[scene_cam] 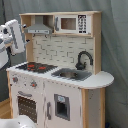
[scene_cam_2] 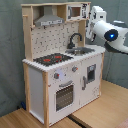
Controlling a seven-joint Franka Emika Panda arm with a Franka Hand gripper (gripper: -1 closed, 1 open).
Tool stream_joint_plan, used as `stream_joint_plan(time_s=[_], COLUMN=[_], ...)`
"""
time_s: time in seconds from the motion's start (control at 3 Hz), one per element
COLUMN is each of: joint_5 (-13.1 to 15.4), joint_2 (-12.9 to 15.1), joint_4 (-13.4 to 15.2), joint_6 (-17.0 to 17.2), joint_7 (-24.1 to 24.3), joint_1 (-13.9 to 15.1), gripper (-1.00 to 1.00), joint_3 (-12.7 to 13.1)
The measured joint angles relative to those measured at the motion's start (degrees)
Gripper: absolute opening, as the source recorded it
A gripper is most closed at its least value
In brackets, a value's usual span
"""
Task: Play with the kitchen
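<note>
While the toy kitchen point(scene_cam: 60, 70) point(scene_cam_2: 62, 60) fills the middle of both exterior views, it stands upright on a light wooden floor point(scene_cam_2: 105, 107) in front of a grey curtain point(scene_cam: 112, 45), and everything else is placed around it. The robot arm point(scene_cam: 11, 37) point(scene_cam_2: 107, 32), white and bulky, sits up at hood height beside the kitchen: off the first exterior view's left edge of the kitchen, and off the second exterior view's right edge. It is near the upper cabinet but I see no contact with it. Its hand is open.

On to the kitchen's own parts. The tile-patterned back point(scene_cam_2: 55, 37) rises behind the worktop point(scene_cam: 100, 79). Low on the front, the windowed oven door point(scene_cam: 27, 106) point(scene_cam_2: 64, 96) sits under the stovetop point(scene_cam: 36, 66) point(scene_cam_2: 52, 59), black with red rings. Next to the stovetop, the steel sink point(scene_cam: 72, 74) point(scene_cam_2: 81, 51) is sunk into the worktop, and the black faucet point(scene_cam: 82, 59) point(scene_cam_2: 74, 39) arches over its back edge. Up top, the grey hood point(scene_cam: 39, 29) point(scene_cam_2: 49, 21) hangs directly above the stovetop, with a small microwave point(scene_cam: 72, 23) built in beside it, above the sink. Two knobs point(scene_cam_2: 65, 73) sit just above the oven door.
</note>
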State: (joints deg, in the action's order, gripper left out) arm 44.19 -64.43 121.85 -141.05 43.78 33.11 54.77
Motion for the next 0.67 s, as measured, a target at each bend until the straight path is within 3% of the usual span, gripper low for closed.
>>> stream_joint_plan(time_s=[0.33, 0.67], joint_5=[0.2, 0.2], joint_2=[-0.3, -1.1], joint_4=[-0.4, -0.3], joint_6=[1.6, 3.5], joint_7=[-3.0, -2.9], joint_1=[-0.8, -0.9], gripper=[1.0, 1.0], joint_3=[5.1, 11.2])
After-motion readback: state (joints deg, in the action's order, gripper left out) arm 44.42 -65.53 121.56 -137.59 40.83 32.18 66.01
